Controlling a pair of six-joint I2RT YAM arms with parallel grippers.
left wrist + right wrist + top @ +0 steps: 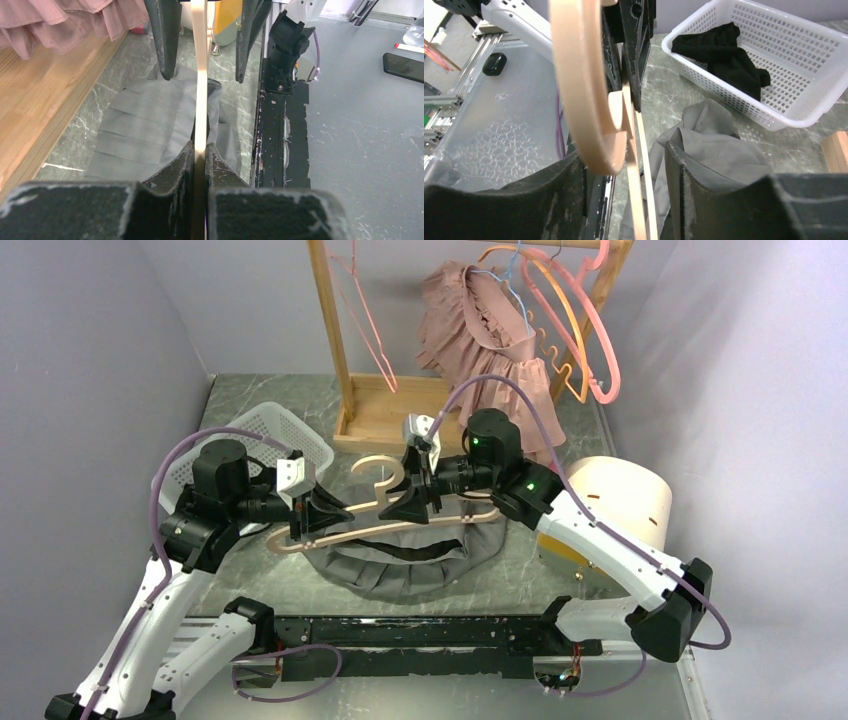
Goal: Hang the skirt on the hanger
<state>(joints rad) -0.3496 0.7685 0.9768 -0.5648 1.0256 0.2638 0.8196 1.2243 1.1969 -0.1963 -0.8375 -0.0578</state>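
A pale wooden hanger is held level above a grey pleated skirt that lies crumpled on the marble table. My left gripper is shut on the hanger's left arm; the left wrist view shows the pads pinching the thin wood, with the skirt below. My right gripper is open at the hanger's middle, by the hook. In the right wrist view its jaws stand wide either side of the hook and bar, above the skirt.
A white basket with black cloth sits at the left. A wooden rack at the back carries a pink dress and coloured hangers. A cream cylinder stands at the right.
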